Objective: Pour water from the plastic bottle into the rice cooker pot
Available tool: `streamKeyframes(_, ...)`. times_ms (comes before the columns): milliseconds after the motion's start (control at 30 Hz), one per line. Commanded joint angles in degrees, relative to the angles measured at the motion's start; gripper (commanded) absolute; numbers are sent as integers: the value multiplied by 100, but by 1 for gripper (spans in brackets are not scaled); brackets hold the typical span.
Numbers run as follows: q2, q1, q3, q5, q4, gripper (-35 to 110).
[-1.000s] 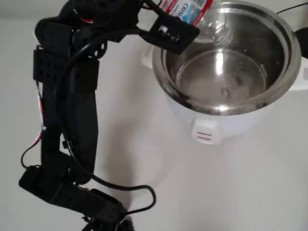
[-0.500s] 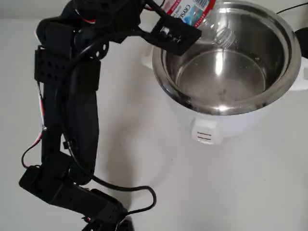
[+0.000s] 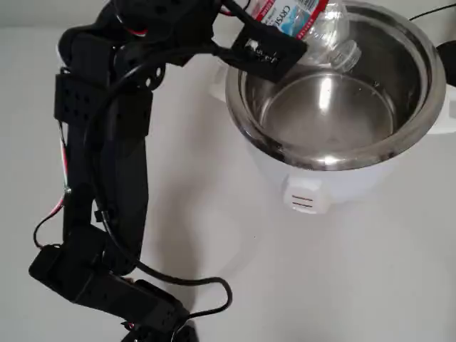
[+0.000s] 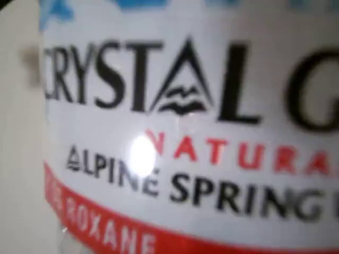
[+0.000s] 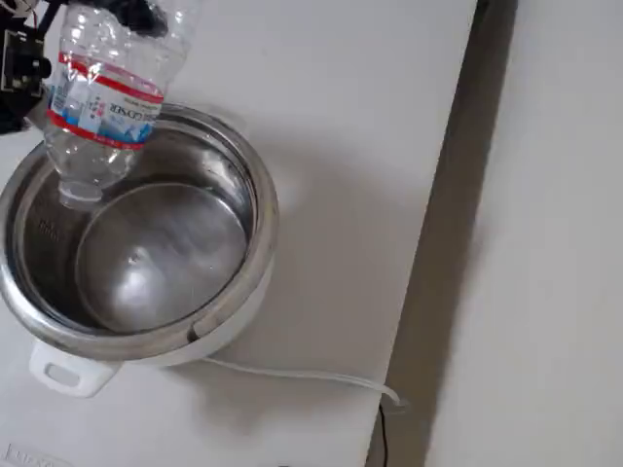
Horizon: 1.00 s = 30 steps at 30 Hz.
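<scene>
Overhead view, plastic bottle clamped in tool, tipped over rice cooker pot

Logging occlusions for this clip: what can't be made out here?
- Gripper fingers: in the overhead view, out of frame past the top edge; whether shut cannot be told.
- Bottle base: cut off by the top edge in overhead and fixed views.
- Water stream or level in the pot: too faint against the shiny steel.
- Wrist view: blurred label close-up.

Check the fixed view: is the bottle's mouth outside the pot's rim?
No. The plastic bottle hangs neck-down with its mouth inside the rim of the rice cooker pot.
</scene>
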Motion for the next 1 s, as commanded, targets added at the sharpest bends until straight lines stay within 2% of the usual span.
streamKeyframes(0, 62, 79, -422, -308, -53, 7)
streamKeyframes(367, -229, 176, -422, -1020, -149, 7)
streamKeyframes(500, -255, 114, -422, -1635, -281, 7)
streamKeyframes(733, -378, -132, -422, -3604, -527, 7)
streamKeyframes(967, -431, -387, -422, -6284, -809, 7)
